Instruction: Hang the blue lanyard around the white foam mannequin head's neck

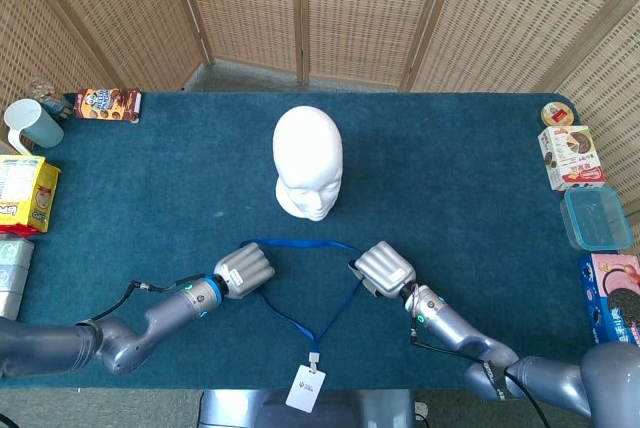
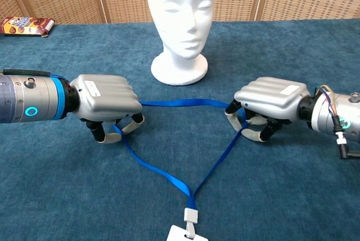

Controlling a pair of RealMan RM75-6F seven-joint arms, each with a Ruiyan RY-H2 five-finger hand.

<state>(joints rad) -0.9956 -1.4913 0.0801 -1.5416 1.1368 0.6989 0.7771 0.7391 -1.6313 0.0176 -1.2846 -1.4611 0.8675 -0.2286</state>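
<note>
The white foam mannequin head (image 1: 308, 163) (image 2: 180, 21) stands upright at the table's middle, facing me. The blue lanyard (image 1: 300, 244) (image 2: 180, 104) lies flat on the teal cloth in a triangle, its white badge (image 1: 305, 387) (image 2: 185, 233) at the near edge. My left hand (image 1: 243, 270) (image 2: 107, 99) is curled down over the strap's left corner, fingers closed around it. My right hand (image 1: 385, 268) (image 2: 269, 103) is curled over the right corner, fingers wrapped on the strap. Both hands sit low on the cloth in front of the head.
Snack packs (image 1: 108, 104), a blue cup (image 1: 30, 125) and a yellow bag (image 1: 25, 193) line the left edge. Cookie boxes (image 1: 570, 156), a clear container (image 1: 596, 218) and a pink box (image 1: 615, 298) line the right edge. A wicker screen (image 1: 300, 8) stands behind.
</note>
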